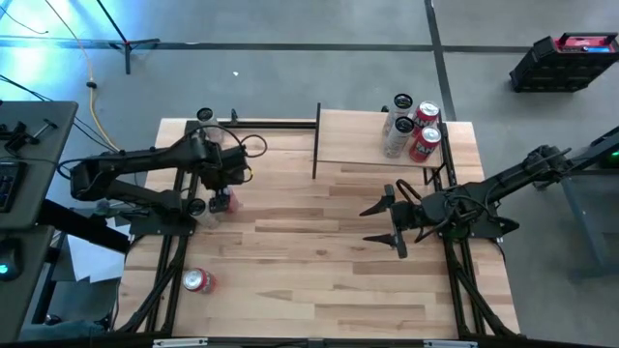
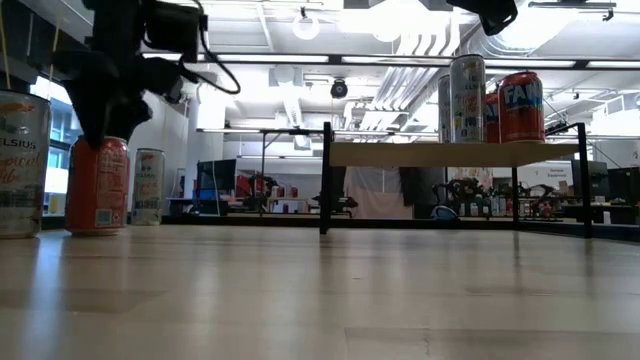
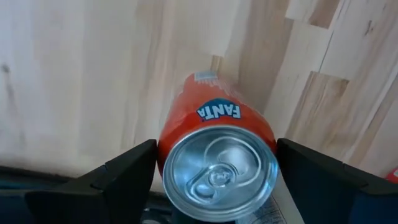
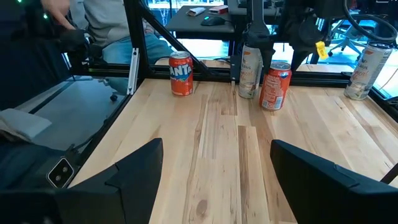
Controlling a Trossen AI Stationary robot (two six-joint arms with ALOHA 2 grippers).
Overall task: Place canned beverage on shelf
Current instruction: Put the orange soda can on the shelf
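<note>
— Where the left arm reaches over the left side of the table, what is its gripper doing?

— The left gripper (image 1: 221, 196) hangs straight over an upright orange Fanta can (image 3: 217, 155). Its fingers (image 3: 124, 171) are spread, one on each side of the can's silver top. I cannot tell whether they touch it.

— Is the can off the table?

— No. From table height it stands on the planks, with the gripper's dark bulk just above it.

— Anything else on that side?

— A second Fanta can (image 1: 198, 281) stands in the near-left corner, well apart from the gripper. A pale can (image 4: 250, 71) stands just beside the one under the gripper, and a white Celsius can (image 4: 364, 71) is also at the left. Past the table's left edge a person (image 4: 93, 18) sits in the room.

— And the middle?

— Bare wooden tabletop (image 1: 309, 261).

— Then the right?

— The shelf (image 1: 358, 140) stands at the far right, a pale board on thin black uprights. Cans on the shelf (image 1: 424, 143) cluster at its right end, red Fanta ones and taller pale ones, all upright.

— And the right arm?

— It comes in from the right. The right gripper (image 1: 392, 224) hovers over the planks on the near side of the shelf, pointing left, with its fingers (image 4: 124, 177) wide apart and nothing between them.
</note>
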